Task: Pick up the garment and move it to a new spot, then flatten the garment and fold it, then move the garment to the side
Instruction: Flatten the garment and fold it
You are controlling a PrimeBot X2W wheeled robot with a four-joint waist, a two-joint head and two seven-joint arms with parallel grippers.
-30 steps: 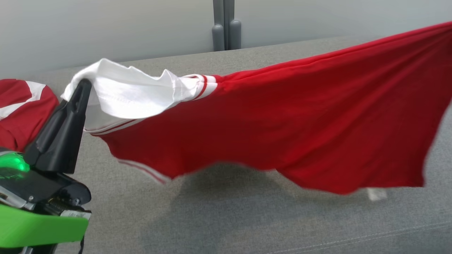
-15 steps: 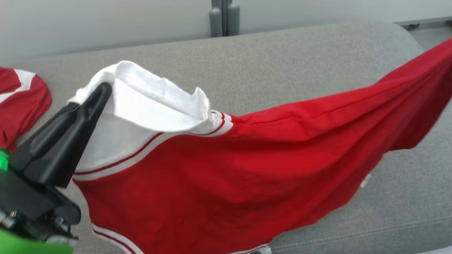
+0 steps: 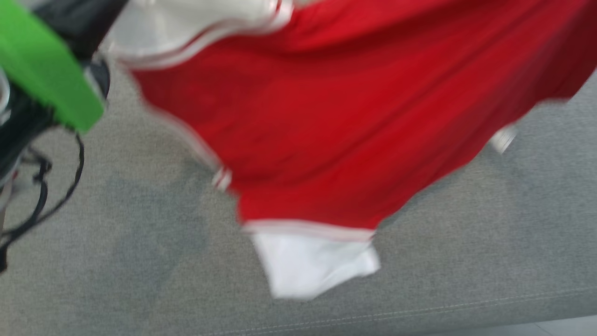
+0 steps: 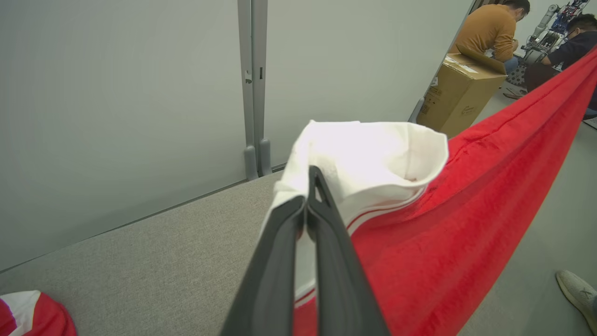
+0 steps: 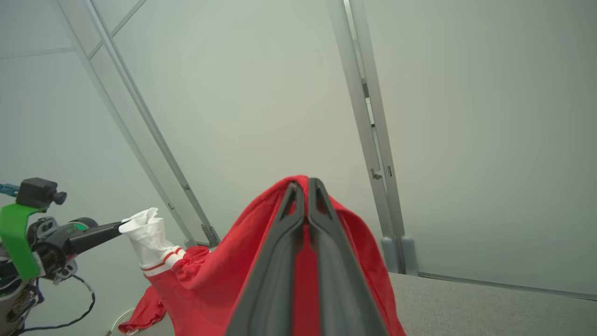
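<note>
Left gripper (image 4: 307, 196): fingers pressed together, clamped on the white upper sleeve (image 4: 368, 154) of the garment (image 3: 326, 116); the cloth bunches over the fingertips.
Right gripper (image 5: 305, 186): fingers together, clamped on a red fold of the garment; cloth drapes down both sides of the fingers.
Garment: red body, white sleeves, red-and-white striped trim. Held aloft between the two grippers, sagging in a span above the grey upholstered surface (image 3: 140, 261).
Lower sleeve (image 3: 312, 261): white, the lowest hanging part. Head view blurred, so contact with the surface cannot be told.
Left arm: green bracket (image 3: 42, 65) and black cables (image 3: 42, 196) at the left of the head view.
Second garment (image 4: 28, 315): red and white, lying on the surface, well apart from the held one.
Background: pale wall panels with a grey post (image 4: 252, 93); cardboard box (image 4: 459, 93) on the floor; two seated people (image 4: 489, 28) beyond it; a shoe (image 4: 576, 289) at lower right.
</note>
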